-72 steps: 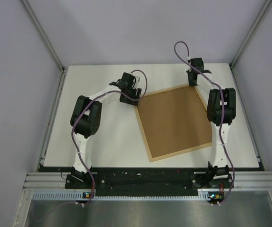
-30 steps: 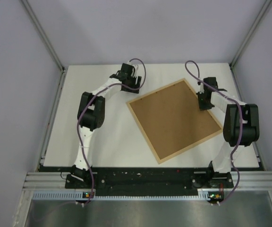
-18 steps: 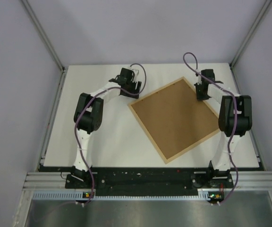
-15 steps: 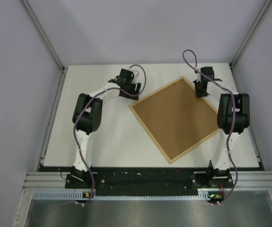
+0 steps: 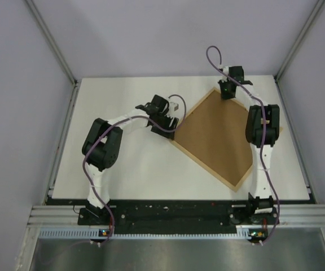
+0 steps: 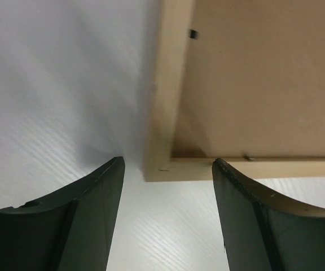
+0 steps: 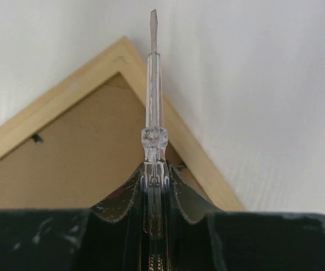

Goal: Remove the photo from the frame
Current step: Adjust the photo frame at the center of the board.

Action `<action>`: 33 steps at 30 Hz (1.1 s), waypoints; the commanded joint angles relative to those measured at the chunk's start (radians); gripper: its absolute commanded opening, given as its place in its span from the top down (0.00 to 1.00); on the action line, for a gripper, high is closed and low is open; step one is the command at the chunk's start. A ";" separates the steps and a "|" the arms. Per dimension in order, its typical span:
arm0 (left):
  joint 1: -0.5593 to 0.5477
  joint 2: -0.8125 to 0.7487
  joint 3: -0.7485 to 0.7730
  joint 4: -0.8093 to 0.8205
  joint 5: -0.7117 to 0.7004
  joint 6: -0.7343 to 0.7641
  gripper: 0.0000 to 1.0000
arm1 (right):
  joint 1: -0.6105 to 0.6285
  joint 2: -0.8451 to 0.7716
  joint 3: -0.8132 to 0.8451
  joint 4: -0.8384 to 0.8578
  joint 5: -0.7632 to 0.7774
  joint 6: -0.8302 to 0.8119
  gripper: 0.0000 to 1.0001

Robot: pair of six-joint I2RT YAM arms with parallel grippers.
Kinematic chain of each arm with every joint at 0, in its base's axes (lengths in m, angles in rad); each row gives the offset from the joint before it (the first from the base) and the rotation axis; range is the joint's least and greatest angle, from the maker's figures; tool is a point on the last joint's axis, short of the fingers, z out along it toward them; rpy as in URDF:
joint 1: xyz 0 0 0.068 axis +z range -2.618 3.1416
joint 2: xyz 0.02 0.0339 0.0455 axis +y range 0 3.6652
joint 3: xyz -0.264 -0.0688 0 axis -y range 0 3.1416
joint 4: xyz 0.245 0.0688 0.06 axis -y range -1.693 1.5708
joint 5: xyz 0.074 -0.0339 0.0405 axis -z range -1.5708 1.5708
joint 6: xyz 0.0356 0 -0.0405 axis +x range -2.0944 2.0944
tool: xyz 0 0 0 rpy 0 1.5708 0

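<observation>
The left gripper (image 6: 167,164) stood spread, one jaw on either side of a corner of the frame (image 6: 163,90), one of them against the rim. The right gripper (image 7: 153,172) pinched a clear screwdriver (image 7: 153,90), its tip poised past the neighbouring corner. The frame lay face down on the table (image 5: 117,169), brown back up, with the photo hidden beneath. It looked stiff, light and apt to slide, so the wooden rim seemed the safest hold. The paper inside would likely crease easily.
</observation>
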 commanded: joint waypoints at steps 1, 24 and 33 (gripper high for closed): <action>-0.049 -0.027 -0.051 -0.100 0.062 0.006 0.30 | 0.101 0.059 0.030 -0.088 -0.061 -0.039 1.00; 0.052 0.149 0.199 0.008 0.226 -0.128 0.35 | 0.165 -0.510 -0.509 -0.320 -0.405 -0.167 1.00; 0.034 0.097 0.071 0.044 0.289 -0.197 0.38 | 0.176 -0.431 -0.537 -0.337 -0.514 -0.025 1.00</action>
